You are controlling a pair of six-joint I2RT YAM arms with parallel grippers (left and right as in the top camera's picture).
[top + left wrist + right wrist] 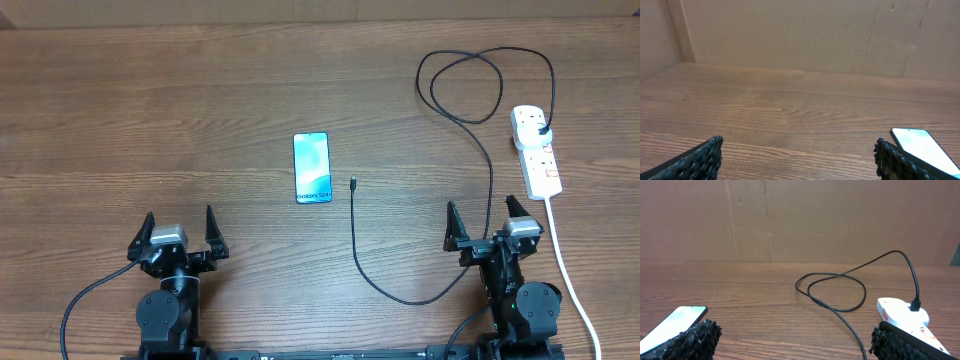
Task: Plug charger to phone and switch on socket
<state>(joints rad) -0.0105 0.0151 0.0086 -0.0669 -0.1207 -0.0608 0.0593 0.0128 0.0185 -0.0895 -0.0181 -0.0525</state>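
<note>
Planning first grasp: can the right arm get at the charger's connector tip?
Probably yes: the right claw is open, and the connector tip lies on bare table, apart from the phone, nothing but its own cable in between.

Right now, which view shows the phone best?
Overhead: the whole phone shows, screen lit. The left wrist view catches only one end at bottom right; the right wrist view only one end at bottom left.
</note>
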